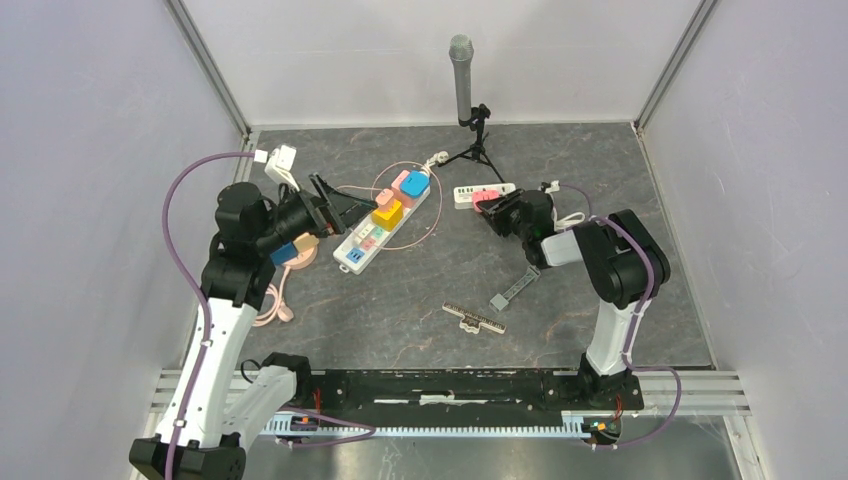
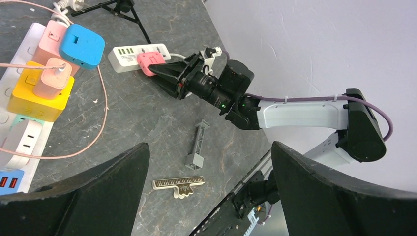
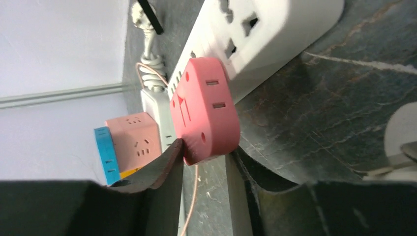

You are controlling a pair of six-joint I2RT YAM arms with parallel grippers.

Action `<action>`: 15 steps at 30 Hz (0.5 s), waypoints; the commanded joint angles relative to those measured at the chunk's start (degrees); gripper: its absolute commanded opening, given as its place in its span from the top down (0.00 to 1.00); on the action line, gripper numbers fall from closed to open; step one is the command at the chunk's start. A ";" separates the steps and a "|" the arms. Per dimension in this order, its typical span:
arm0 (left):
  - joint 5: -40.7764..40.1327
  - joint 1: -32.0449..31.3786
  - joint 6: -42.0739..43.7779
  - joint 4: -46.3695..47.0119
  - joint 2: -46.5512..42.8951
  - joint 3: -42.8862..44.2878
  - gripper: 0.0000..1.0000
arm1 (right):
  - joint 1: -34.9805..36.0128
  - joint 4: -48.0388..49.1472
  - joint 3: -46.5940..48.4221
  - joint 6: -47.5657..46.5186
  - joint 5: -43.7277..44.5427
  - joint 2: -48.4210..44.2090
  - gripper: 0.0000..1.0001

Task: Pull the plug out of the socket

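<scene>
A pink plug (image 1: 487,199) sits in a small white socket strip (image 1: 468,193) at the back middle of the table. In the right wrist view the plug (image 3: 204,108) is pressed against the strip (image 3: 255,34), and my right gripper (image 3: 205,150) is shut on its near end, one finger on each side. The left wrist view shows the same grip on the plug (image 2: 146,63). My left gripper (image 1: 335,205) is open and empty, held above the table beside a large white power strip (image 1: 352,255).
The large strip carries a blue adapter (image 1: 415,184), a yellow one (image 1: 387,213) and pink ones, with a thin pink cable looped round it. A microphone on a tripod (image 1: 462,75) stands at the back. A grey truss piece (image 1: 512,288) and a keyboard-shaped piece (image 1: 474,318) lie near the middle.
</scene>
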 commanded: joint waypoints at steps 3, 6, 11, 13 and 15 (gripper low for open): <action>4.26 -0.63 -1.38 1.81 0.52 0.13 0.00 | -1.24 7.15 -2.49 2.78 0.90 -1.31 0.76; 3.89 -1.64 -1.49 2.42 1.46 -0.17 0.00 | -2.03 7.41 -4.31 2.56 -0.03 -3.09 0.86; 1.81 -5.56 -3.34 6.55 3.76 -1.42 0.00 | -3.61 6.87 -8.37 1.70 -5.52 -5.99 0.95; 0.38 -7.90 -3.79 8.19 5.35 -1.71 0.00 | -4.18 6.92 -10.71 0.77 -8.58 -7.31 0.95; -1.21 -10.56 -3.92 9.54 7.43 -1.81 0.00 | -4.65 7.43 -13.22 -1.05 -12.42 -8.70 0.96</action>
